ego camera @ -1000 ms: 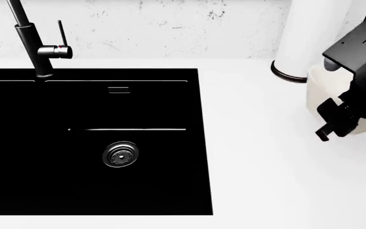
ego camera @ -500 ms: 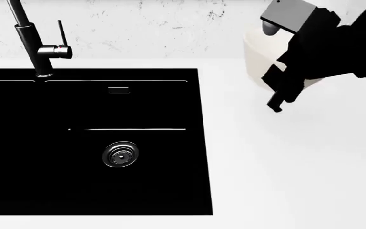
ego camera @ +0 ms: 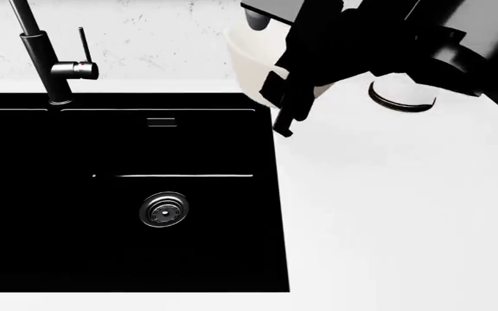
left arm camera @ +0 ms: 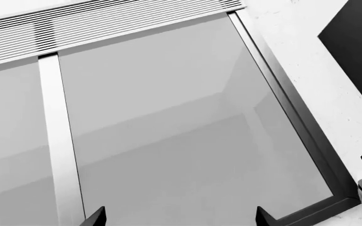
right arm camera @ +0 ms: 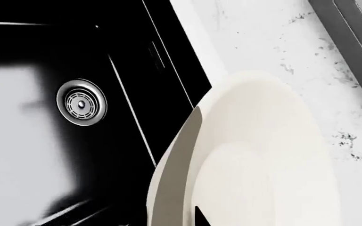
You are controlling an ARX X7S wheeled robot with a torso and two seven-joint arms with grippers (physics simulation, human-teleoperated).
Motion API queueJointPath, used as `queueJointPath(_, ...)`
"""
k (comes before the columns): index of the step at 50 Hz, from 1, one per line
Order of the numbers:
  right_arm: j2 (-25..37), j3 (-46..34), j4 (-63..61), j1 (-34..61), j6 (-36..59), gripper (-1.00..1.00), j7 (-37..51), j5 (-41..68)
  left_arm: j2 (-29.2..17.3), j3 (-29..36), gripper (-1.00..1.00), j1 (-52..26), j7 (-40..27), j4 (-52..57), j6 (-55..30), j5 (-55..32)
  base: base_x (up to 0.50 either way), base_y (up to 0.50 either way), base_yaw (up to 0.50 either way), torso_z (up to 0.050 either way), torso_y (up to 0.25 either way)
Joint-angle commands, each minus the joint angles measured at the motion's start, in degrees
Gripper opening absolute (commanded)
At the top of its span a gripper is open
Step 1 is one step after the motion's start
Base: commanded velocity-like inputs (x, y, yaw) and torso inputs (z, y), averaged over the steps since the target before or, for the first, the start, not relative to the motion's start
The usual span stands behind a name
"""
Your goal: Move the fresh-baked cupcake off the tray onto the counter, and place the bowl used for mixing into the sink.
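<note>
My right gripper (ego camera: 288, 97) is shut on the rim of the cream-white bowl (ego camera: 247, 59) and holds it in the air over the sink's back right corner. In the right wrist view the bowl (right arm camera: 263, 160) fills the lower right, with one dark fingertip (right arm camera: 200, 217) inside its wall. The black sink (ego camera: 119, 194) with its round metal drain (ego camera: 163, 209) lies below and to the left; the drain also shows in the right wrist view (right arm camera: 81, 102). My left gripper (left arm camera: 178, 217) is open and points at a window, away from the counter (ego camera: 396, 207). The cupcake and tray are out of view.
A tall dark faucet (ego camera: 48, 58) stands at the sink's back edge. A tall white cylinder with a dark base ring (ego camera: 402, 96) stands behind my right arm by the marbled wall (ego camera: 163, 32).
My right gripper has carried the bowl up and to the left, from the counter's right side to above the sink's back right corner. The white cylinder is now mostly covered by the arm.
</note>
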Motion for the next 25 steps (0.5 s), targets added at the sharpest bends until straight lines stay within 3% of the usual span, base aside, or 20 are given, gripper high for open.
queueJointPath(1,-6.9,1.0,5.4,-1.5,-5.0,-1.0,-2.6,-2.8,-0.5,-1.0,1.0,0.5,-0.5,0.4,-0.2,-0.9,0.0,0.0,0.0,0.0,0.0)
queueJointPath(25,-21.3,1.7,18.9,-9.3,-17.1,-1.0,-4.9,-7.1,-0.4,-5.9,1.0,4.1,0.8,1.0,0.1,-1.9,0.0,0.0,0.0,0.0,0.0)
